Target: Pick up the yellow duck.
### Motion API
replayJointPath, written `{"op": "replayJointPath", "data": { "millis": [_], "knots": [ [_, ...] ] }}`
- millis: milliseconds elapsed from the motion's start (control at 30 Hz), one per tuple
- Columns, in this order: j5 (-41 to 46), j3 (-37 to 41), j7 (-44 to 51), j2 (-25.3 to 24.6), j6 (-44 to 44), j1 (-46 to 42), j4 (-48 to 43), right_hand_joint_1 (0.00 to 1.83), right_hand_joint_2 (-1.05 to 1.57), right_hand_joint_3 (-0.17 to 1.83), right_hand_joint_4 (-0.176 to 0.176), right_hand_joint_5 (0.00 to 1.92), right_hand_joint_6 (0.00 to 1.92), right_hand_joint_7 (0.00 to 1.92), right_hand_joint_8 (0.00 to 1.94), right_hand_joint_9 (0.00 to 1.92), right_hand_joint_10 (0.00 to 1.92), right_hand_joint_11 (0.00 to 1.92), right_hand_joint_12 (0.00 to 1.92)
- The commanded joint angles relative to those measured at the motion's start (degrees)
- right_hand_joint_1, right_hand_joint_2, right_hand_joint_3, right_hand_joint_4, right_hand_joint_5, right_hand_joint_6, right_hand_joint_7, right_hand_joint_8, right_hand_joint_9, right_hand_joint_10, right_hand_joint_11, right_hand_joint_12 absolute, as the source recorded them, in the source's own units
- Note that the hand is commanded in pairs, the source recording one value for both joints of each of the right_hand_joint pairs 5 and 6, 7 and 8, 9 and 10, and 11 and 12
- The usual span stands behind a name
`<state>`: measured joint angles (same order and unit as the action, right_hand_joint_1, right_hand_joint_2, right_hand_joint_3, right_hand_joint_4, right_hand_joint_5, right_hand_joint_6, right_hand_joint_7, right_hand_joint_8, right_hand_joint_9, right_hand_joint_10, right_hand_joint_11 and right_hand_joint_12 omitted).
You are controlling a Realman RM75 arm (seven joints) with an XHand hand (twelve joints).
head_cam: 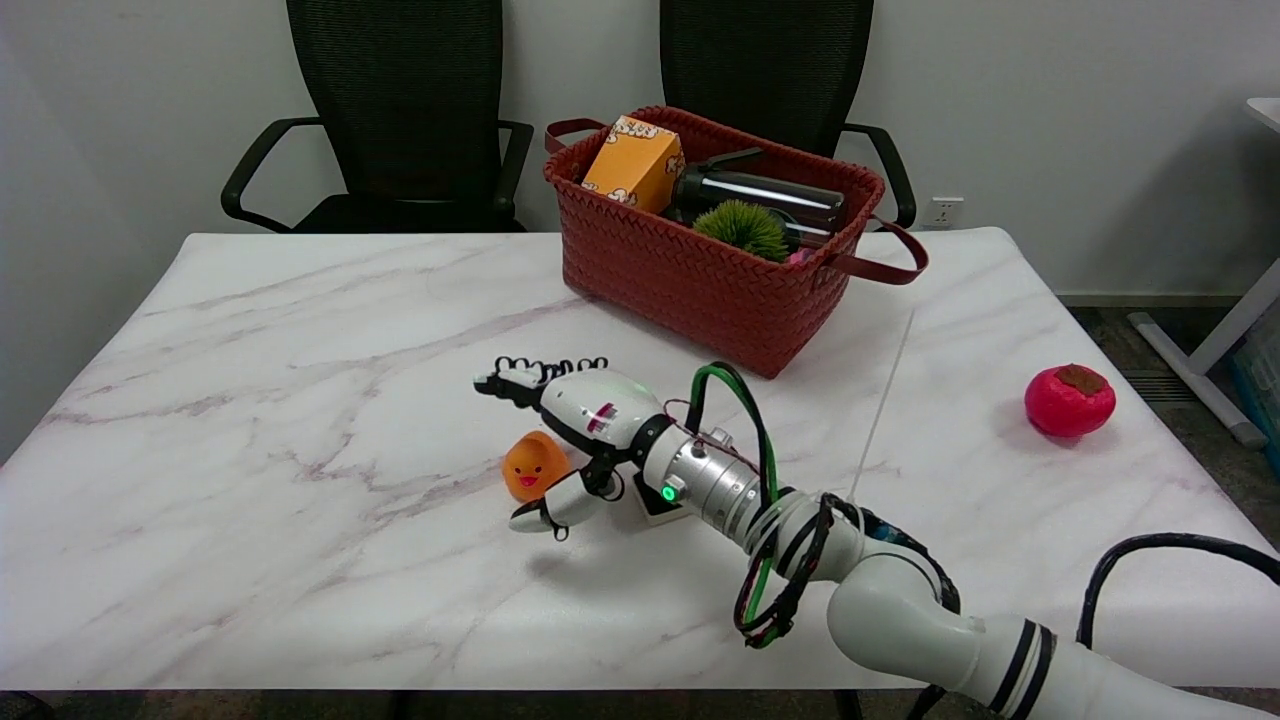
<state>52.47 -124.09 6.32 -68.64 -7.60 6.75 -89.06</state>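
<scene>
Reaching in from the lower right, the robot's right hand (570, 440) hung low over the marble bench (250, 420) with its fingers (540, 372) stretched out toward the left and its thumb (555, 512) set well apart from them, nearer the camera. The hand was spread wide and held nothing. The yellow duck (533, 466), more orange than yellow in this light, sat on the bench in the gap between thumb and fingers, partly tucked under the palm; whether any part of the hand touched it could not be told from this view. The duck stood upright with its red beak turned toward the near edge of the bench and a little to the left. Its body was too rounded and too covered by the hand to give a clear long axis. Behind it, toward the far side, a red woven basket (690, 285) held an orange box (633, 163), a dark bottle (760, 198) and a spiky green ball (742, 229). A red persimmon toy (1069, 400) lay well apart near the right edge. Two black chairs (400, 110) stood against the wall.
</scene>
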Motion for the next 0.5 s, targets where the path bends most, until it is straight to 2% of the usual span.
{"op": "replayJointPath", "data": {
  "millis": [33,267,500],
  "knots": [
    [0.2,-0.3,0.5,-0.7,4.0,0.2,0.6,1.07,0.65,0.22,0.0,0.23,0.23,0.38,0.38,0.51,0.51,0.56,0.56],
    [0.2,-0.2,0.4,-0.8,4.0,0.7,1.9,1.05,0.69,0.2,0.0,0.28,0.28,0.54,0.54,0.65,0.65,0.66,0.66],
    [0.2,0.4,0.5,-0.7,3.9,0.9,3.1,1.06,0.7,0.2,0.0,0.3,0.3,0.57,0.57,0.68,0.68,0.69,0.69]
  ]
}}
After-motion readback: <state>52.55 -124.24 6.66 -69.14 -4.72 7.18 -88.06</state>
